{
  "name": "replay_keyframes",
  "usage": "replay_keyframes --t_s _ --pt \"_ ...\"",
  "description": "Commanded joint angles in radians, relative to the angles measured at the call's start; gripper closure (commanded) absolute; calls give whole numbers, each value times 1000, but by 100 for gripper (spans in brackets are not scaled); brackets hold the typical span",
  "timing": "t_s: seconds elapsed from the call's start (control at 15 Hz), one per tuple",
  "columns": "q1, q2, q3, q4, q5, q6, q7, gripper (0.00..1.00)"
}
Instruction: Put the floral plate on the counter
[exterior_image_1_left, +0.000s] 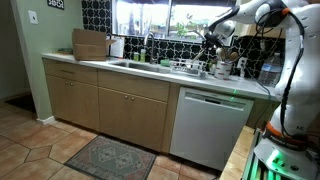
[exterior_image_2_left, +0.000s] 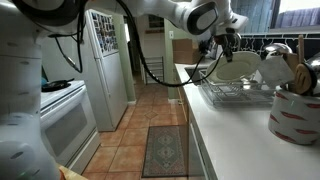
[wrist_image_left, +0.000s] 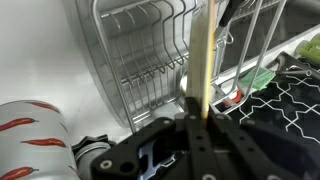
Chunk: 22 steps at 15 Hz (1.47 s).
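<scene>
- Grip: the gripper (wrist_image_left: 198, 112) has its jaws clamped on the rim of the floral plate (wrist_image_left: 204, 50). In the wrist view the plate appears edge-on, a thin pale strip rising from between the fingers.
- Location: in an exterior view the floral plate (exterior_image_2_left: 238, 68) hangs tilted beneath the gripper (exterior_image_2_left: 226, 47), over the dish rack (exterior_image_2_left: 232, 97). I cannot tell whether its lower rim is clear of the wires.
- Risk 1: the hold is a pinch on a thin glazed rim, with the plate's weight hanging to one side. I judge a quick swing could make it pivot or slide out.
- Risk 2: moving sideways before lifting clear could snag the rim on the rack's tines or knock the neighbouring dishes.
- Risk 3: the red-patterned canister (exterior_image_2_left: 295, 115) stands near the rack and narrows the landing area. Setting the plate down edge-first on a hard top could chip it.
- Surface: the counter (exterior_image_2_left: 225, 140) is pale, smooth and hard, with a bare stretch beside the rack. The sink (exterior_image_1_left: 125, 64) lies further along.
- Room: a domestic kitchen with a tiled floor, a rug (exterior_image_2_left: 165, 150) and a white dishwasher (exterior_image_1_left: 208, 125).
</scene>
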Motion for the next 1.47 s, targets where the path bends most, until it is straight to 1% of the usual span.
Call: replay_keyframes --t_s 0.0,0.47,0.73,0.87,1.07,1.27,1.4 --pt "32 -97 -23 -80 -60 -12 28 98" --pt "76 -264 -17 -210 -147 18 49 98" --pt "80 -393 -7 -299 -164 40 74 98" --pt "72 -465 0 -337 -160 -11 102 98" --pt "57 -600 15 -445 -147 -2 122 98" --pt "19 -724 32 -532 -146 -23 187 98" --pt "3 -795 26 -585 -118 -43 192 98"
